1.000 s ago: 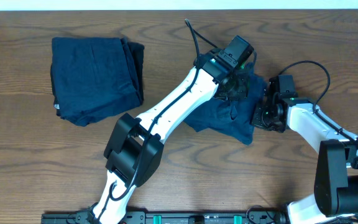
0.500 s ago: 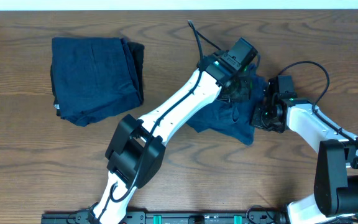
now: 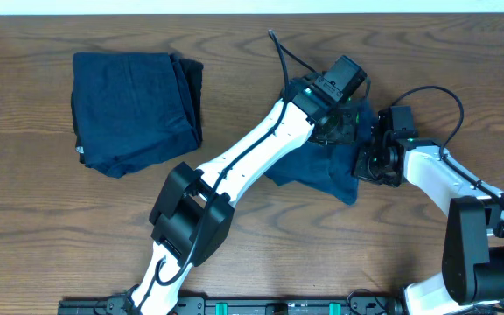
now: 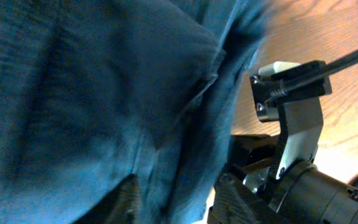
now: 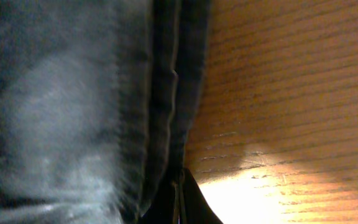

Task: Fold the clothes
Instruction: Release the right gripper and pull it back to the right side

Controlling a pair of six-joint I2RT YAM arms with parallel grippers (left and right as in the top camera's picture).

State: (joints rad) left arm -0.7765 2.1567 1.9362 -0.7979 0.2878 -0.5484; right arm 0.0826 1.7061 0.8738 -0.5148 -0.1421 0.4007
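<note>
A dark navy garment (image 3: 315, 171) lies crumpled at the centre right of the table, partly under both arms. My left gripper (image 3: 345, 122) is at its far edge; in the left wrist view blue fabric (image 4: 104, 93) fills most of the frame and a fold sits between the two fingers (image 4: 185, 202). My right gripper (image 3: 366, 159) is at the garment's right edge; in the right wrist view its fingers (image 5: 179, 199) are closed together at the garment's seamed hem (image 5: 166, 93). A second navy garment (image 3: 134, 109) lies as a folded rectangular bundle at the far left.
The wooden table (image 3: 51, 227) shows bare wood in front and at the left. My right arm's wrist (image 4: 291, 124) is close beside the left gripper. The table's far edge (image 3: 234, 14) runs just behind the arms.
My left gripper has shifted slightly to the right. The right arm and the folded bundle have not moved.
</note>
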